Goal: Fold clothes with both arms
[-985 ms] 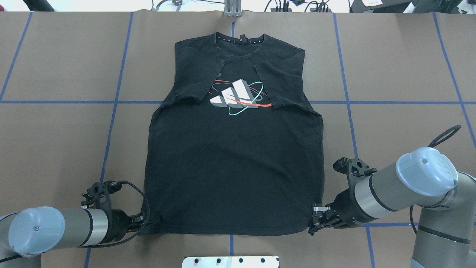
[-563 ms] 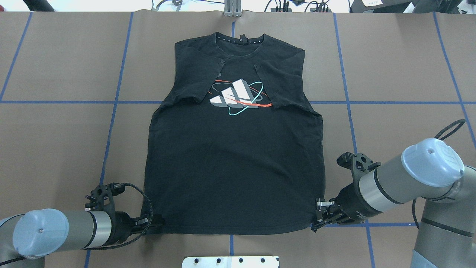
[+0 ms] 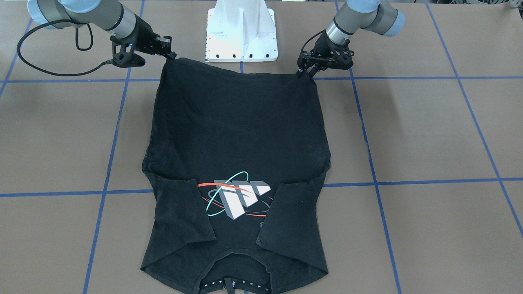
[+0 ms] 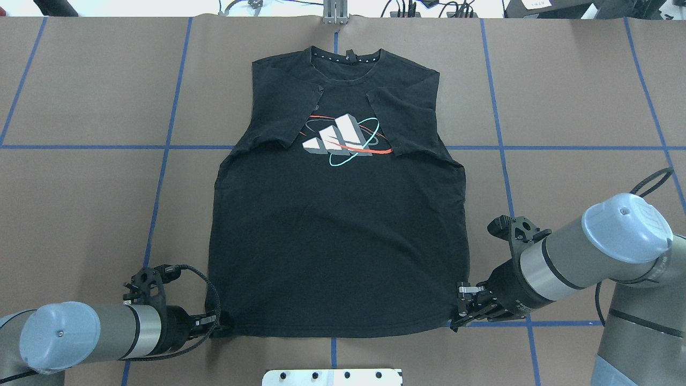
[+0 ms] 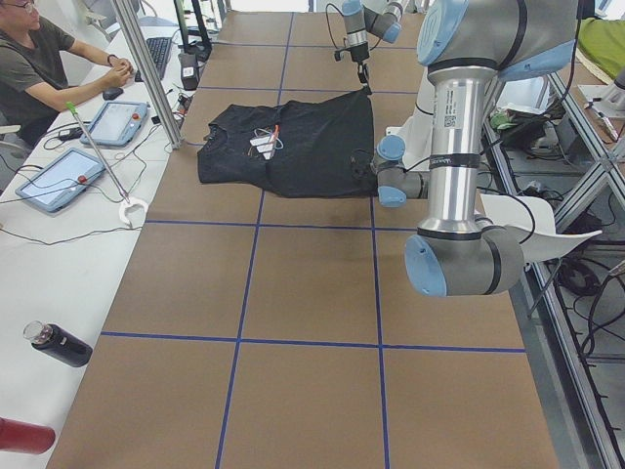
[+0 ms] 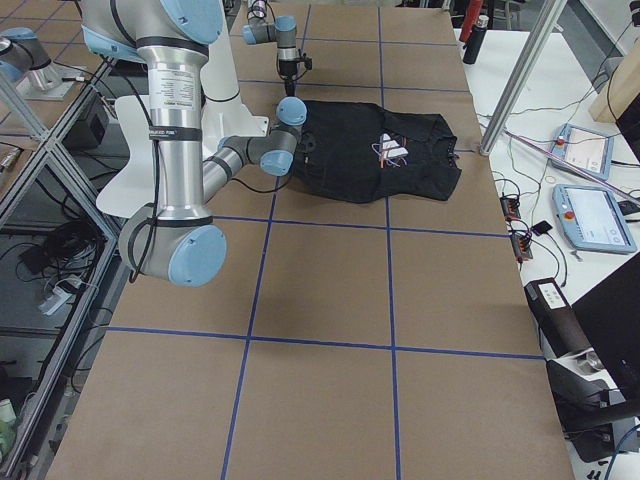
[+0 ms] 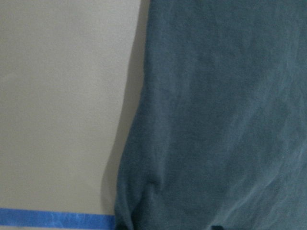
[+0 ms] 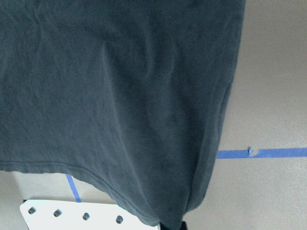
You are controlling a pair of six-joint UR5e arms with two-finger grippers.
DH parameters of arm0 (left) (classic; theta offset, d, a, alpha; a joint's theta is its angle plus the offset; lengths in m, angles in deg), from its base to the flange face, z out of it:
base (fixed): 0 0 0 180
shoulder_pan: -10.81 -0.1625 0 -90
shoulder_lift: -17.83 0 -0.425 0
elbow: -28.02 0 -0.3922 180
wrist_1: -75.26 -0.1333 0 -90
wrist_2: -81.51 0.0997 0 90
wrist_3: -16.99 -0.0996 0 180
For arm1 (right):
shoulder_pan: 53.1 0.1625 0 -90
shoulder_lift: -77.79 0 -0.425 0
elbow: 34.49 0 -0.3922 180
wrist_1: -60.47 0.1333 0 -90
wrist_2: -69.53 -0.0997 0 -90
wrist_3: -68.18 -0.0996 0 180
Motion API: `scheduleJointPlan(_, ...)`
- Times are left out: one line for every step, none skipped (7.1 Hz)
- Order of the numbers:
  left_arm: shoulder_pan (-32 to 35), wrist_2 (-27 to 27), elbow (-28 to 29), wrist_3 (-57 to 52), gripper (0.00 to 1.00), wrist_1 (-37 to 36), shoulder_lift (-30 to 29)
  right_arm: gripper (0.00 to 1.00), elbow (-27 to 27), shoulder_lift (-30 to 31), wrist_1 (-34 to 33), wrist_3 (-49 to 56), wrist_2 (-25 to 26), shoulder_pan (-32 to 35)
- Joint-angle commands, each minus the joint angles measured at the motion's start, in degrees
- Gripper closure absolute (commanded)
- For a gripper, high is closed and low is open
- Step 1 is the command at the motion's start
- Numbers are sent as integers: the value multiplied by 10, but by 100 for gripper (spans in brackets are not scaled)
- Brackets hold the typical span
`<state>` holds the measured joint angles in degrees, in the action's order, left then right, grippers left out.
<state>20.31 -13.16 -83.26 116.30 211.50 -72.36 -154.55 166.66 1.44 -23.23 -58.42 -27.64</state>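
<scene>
The black T-shirt (image 4: 337, 241) lies flat and face up in the middle of the table (image 4: 80, 214). Its collar is at the far edge and its hem is on the near side, by the robot. Both short sleeves are folded inward over the chest, one on each side of the white block graphic (image 4: 343, 140) with its red and cyan rings. The body of the shirt is smooth, with slight wrinkling along the side seams.

The left gripper (image 4: 217, 323) is at the near left hem corner and the right gripper (image 4: 460, 313) is at the near right one. Each arm lies low and reaches inward from its own side. In the front-facing view the hem runs taut between the two corners. Each corner is drawn up to a small peak inside the jaws, with the right pair clamped on the cloth and the left pair still closing, though the black fingertips are hard to pick out against the black fabric. Each wrist camera shows cloth filling most of its frame.

Blue tape lines (image 4: 161, 177) cross the brown table, and the white pedestal base (image 3: 242, 32) stands just behind the hem. Off the far side, a person (image 5: 34, 68) sits at a bench.
</scene>
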Motion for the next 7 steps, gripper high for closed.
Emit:
scheduleJointPlan(2,0,-1,0,42,-1,5,100,2,0,0,0,0,0)
scheduleJointPlan(4,0,-1,-1,40,-1,7,100,2,0,1,0,0,0)
scheduleJointPlan(6,0,-1,-1,39,-1,8,100,2,0,0,0,0,0)
scheduleJointPlan(7,0,-8,-1,39,-11,12,100,2,0,0,0,0,0)
scheduleJointPlan(8,-1,-11,-1,39,-12,13,100,2,0,0,0,0,1)
scheduleJointPlan(8,-1,-11,-1,40,-13,13,100,2,0,0,1,0,1)
scheduleJointPlan(8,-1,-11,-1,41,-13,13,100,3,0,0,1,0,2)
